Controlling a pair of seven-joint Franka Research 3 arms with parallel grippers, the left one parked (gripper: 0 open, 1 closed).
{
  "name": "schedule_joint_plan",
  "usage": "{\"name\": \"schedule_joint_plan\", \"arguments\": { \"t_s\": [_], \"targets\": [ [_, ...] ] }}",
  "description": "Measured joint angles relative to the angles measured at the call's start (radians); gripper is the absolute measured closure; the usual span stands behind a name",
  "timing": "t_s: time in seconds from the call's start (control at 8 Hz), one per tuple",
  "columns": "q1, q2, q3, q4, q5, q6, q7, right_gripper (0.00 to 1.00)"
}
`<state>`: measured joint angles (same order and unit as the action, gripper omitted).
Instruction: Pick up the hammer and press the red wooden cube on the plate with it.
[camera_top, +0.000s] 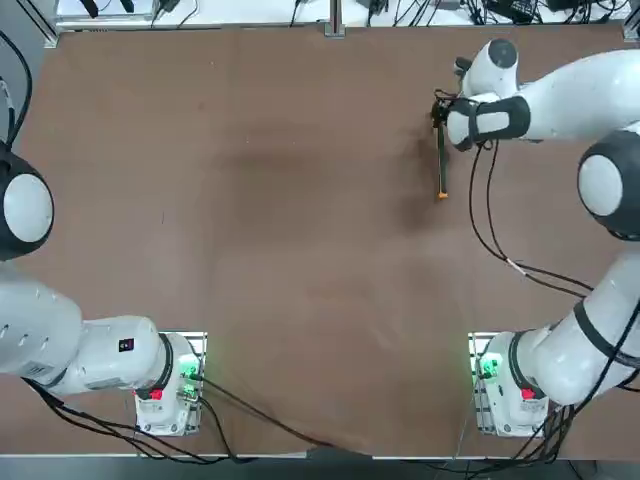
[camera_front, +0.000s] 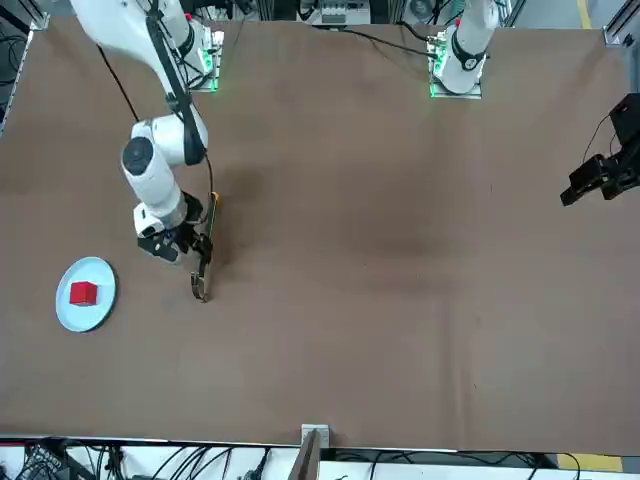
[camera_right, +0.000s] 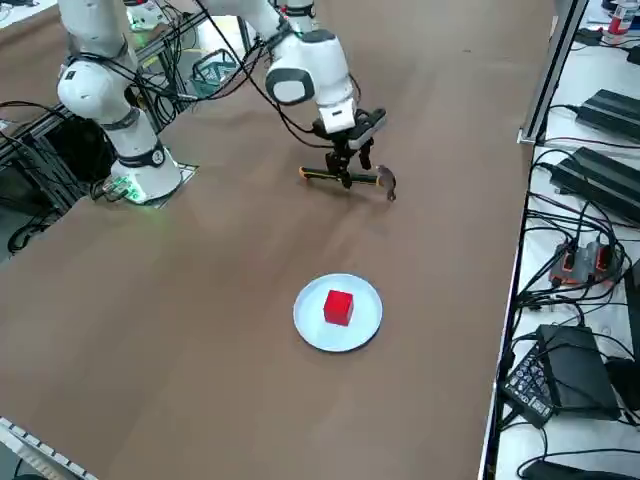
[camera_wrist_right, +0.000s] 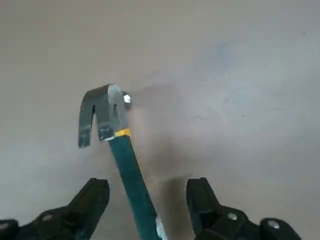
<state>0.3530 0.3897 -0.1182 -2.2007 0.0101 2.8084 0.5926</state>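
right gripper (camera_wrist_right: 148, 184) wide around hammer (camera_wrist_right: 132, 182) | cable (camera_top: 471, 200) near | red cube (camera_right: 338, 308) on plate (camera_right: 366, 325), apart

- The right arm (camera_top: 575, 95) has smooth, glossy white shells with rounded, tube-like links.
- A dark grey joint housing (camera_top: 622, 155) wraps around a round white cap (camera_top: 601, 187).
- A dark band (camera_top: 598, 330) circles the lower white link.
- The white base (camera_top: 508, 412) shows a green light (camera_top: 490, 366) and a bright red patch (camera_top: 528, 394).
- Thin black cables (camera_top: 475, 222) loop beside the arm.
- The right gripper (camera_wrist_right: 148, 188), at the arm's end, is black, with blocky, angular fingers (camera_wrist_right: 93, 200) and round silver screws (camera_wrist_right: 232, 216).
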Motion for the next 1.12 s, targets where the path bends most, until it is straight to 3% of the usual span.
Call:
{"name": "schedule_joint_plan", "arguments": {
  "t_s": [0.38,0.62,0.88,1.0,1.12],
  "targets": [
    [0.003,0.046,0.0,0.043,0.0,0.004,0.021,0.13],
    [0.003,0.051,0.0,0.045,0.0,0.004,0.023,0.28],
    [0.006,0.051,0.0,0.046,-0.001,0.004,0.022,0.69],
    [0.007,0.05,0.0,0.05,-0.001,0.005,0.021,0.77],
    [0.007,0.047,-0.002,0.057,-0.001,0.006,0.018,0.79]
  ]
}}
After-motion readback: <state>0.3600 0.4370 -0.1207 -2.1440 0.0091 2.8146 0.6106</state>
